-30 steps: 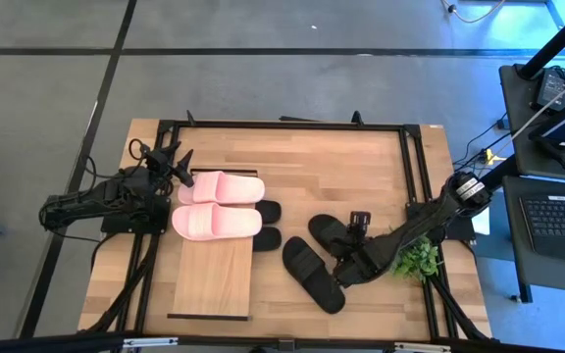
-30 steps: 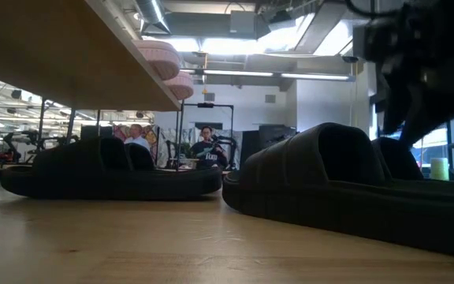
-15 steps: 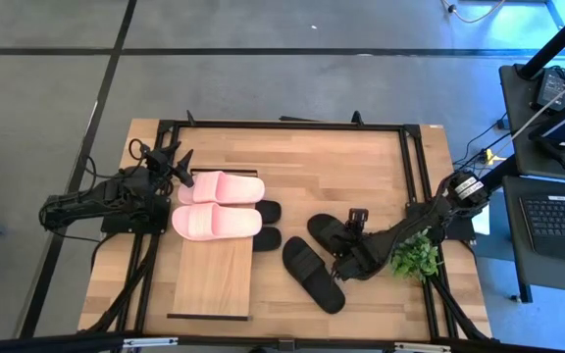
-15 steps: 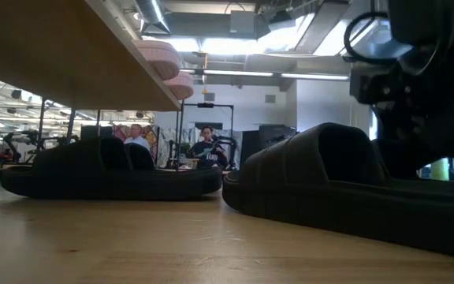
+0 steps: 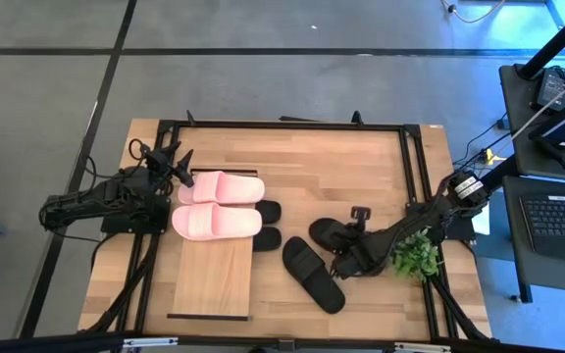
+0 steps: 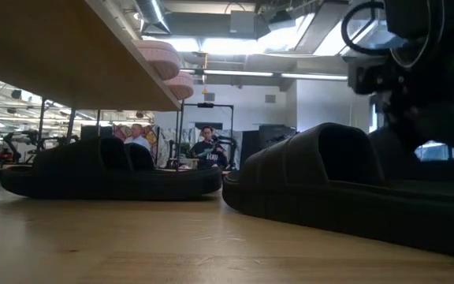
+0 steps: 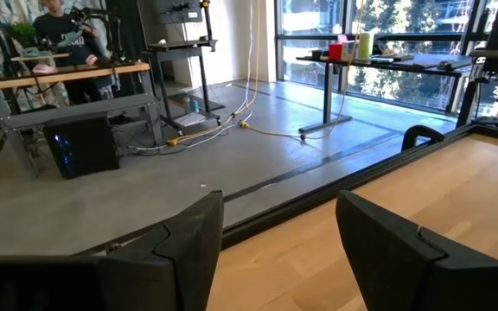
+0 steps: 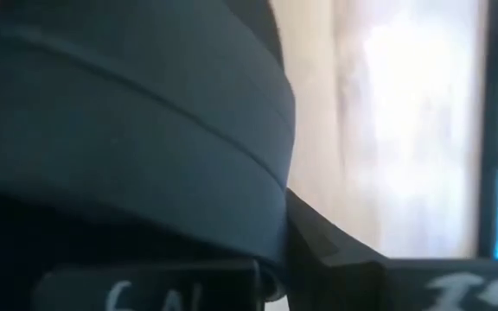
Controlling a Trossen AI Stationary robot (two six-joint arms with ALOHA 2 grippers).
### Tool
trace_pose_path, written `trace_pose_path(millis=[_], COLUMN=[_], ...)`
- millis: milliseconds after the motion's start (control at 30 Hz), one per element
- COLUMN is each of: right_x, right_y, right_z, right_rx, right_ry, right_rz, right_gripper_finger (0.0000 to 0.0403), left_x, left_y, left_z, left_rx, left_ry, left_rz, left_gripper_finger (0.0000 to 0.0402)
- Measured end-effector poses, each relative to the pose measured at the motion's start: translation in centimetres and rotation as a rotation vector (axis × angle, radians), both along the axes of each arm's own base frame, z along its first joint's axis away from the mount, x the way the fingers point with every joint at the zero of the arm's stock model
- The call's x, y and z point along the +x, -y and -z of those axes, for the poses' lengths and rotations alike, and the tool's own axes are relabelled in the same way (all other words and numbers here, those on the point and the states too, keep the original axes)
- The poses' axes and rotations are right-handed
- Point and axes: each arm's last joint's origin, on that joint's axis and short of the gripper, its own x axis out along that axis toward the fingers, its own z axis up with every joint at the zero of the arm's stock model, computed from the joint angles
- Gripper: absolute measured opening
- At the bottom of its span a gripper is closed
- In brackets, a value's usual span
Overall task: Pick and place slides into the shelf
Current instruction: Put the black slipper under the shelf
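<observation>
i'm bringing right gripper point(image 5: 346, 257) down on black slide point(image 5: 330, 233) lying right of shelf point(image 5: 214, 279); it's clenched. risking shallow grab: strap slipping, nudging neighbouring black slide point(image 5: 312, 275). pink pair point(image 5: 218, 205) sitting on shelf top. left gripper point(image 5: 177, 163) waiting spread, beside pink pair.

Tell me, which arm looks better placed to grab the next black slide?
The right, most likely. The right gripper is already down at the black slides on the open tabletop. The left gripper waits far off, open, beside the pink slides lying on the shelf.
</observation>
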Motion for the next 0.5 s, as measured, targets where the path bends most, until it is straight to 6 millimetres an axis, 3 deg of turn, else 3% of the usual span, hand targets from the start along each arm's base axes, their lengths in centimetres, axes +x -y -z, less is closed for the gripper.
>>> trace_pose_path(millis=[200,500], right_x=[1.4,4.8], right_y=[-0.7,-2.6], right_z=[-3.5,-8.2], right_rx=[-0.014,0.055], right_ry=[0.017,0.182], right_rz=[0.005,-0.168], right_gripper_finger=[0.0014,0.0014], left_x=[0.0,0.0], left_y=[0.0,0.0], left_z=[0.0,0.0], left_rx=[0.000,0.000], left_ry=[0.000,0.000], left_rz=[0.000,0.000], left_gripper_finger=[0.0217,0.0217])
